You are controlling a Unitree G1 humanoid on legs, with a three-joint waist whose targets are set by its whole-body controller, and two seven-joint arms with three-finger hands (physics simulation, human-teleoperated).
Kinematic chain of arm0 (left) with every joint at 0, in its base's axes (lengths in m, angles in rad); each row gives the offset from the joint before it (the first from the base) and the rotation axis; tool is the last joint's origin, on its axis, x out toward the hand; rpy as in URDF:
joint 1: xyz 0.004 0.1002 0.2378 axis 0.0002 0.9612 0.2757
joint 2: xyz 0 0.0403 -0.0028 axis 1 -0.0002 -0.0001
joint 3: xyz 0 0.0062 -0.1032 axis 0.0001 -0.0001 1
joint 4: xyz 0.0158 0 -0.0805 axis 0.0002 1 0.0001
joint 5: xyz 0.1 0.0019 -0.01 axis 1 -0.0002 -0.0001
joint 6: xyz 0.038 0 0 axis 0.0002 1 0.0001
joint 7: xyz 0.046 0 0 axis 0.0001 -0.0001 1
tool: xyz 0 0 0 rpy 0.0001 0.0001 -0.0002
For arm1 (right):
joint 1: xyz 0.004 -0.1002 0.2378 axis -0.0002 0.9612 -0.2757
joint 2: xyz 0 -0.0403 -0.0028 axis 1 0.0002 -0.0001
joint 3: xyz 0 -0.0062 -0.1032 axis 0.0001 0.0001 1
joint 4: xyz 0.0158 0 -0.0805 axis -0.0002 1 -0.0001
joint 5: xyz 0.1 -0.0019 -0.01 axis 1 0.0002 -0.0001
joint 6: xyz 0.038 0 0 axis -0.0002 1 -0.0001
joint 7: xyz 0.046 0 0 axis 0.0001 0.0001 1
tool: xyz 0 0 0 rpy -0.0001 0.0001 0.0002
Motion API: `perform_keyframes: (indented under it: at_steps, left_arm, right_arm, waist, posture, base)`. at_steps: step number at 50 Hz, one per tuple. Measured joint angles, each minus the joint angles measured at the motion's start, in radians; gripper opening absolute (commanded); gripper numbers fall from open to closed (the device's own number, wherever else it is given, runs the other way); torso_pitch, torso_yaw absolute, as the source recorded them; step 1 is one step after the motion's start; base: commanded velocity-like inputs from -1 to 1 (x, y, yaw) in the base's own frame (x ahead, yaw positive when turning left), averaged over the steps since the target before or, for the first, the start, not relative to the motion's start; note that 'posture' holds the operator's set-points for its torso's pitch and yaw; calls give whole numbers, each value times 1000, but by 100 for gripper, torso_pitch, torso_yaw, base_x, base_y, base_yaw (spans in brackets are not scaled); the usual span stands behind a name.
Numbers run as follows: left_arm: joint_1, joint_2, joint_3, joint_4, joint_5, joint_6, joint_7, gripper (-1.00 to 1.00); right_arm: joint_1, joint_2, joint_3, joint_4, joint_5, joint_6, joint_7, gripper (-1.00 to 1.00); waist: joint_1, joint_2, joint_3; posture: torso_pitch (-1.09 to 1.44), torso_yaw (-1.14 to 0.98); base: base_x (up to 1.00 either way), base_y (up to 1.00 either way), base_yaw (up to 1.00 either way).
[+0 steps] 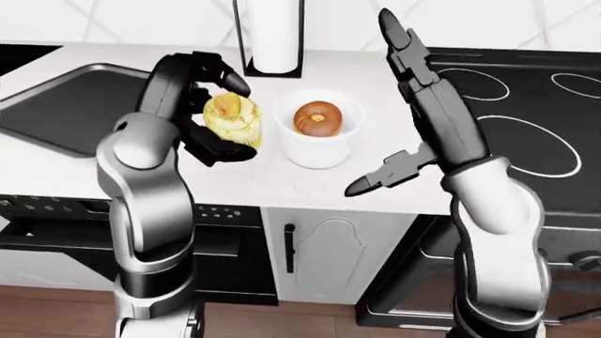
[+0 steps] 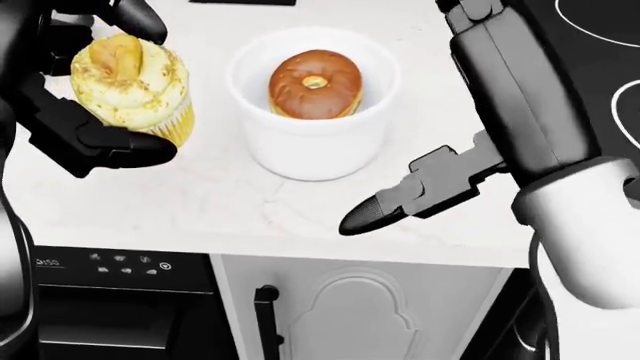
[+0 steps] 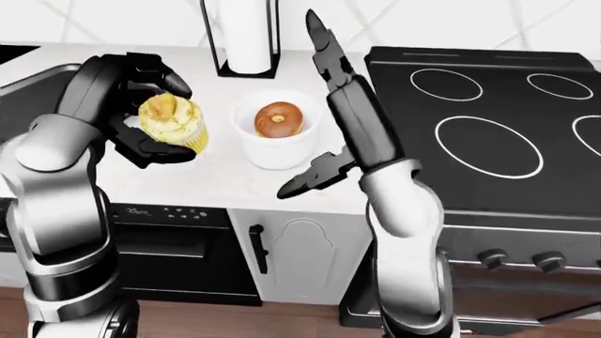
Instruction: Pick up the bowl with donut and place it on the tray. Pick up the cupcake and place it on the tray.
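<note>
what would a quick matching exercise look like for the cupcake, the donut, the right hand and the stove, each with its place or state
1. yellow frosted cupcake
2. brown glazed donut
3. right hand
4. black glass stove

a. inside the white bowl
b. open, holding nothing
c. gripped in the left hand
d. at the right of the right-eye view

Pairs: 1-c, 2-a, 3-b, 4-d

Glossy silver-grey rounded arm shells end in matte black, blocky, three-fingered robot hands with ribbed, tapered fingertips.

Bright even render — soft faint shadows, sharp focus, no glare
</note>
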Motion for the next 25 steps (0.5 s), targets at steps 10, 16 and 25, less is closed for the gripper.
perform_keyframes:
  at_steps: [10,16,25]
  left_arm:
    - [-1,5,9,-25,7,7,-8,-100]
    - [3,10,14,-59,7,33,-24,-100]
    - [2,29,18,-91,0,65,-38,-100]
  right_arm:
    - [0,106,-38,138,-422,-371,232,100]
    - [-20,129,-56,233,-511,-539,248,100]
    - [-68,143,-69,425,-582,-648,153,100]
  waist:
    - [-7,14,-4]
    - [-11,17,-5]
    - [-12,15,-7]
  posture:
    - [0,0]
    - [0,0]
    - [0,0]
  base:
    - [0,0,0]
    - [0,0,0]
    - [0,0,0]
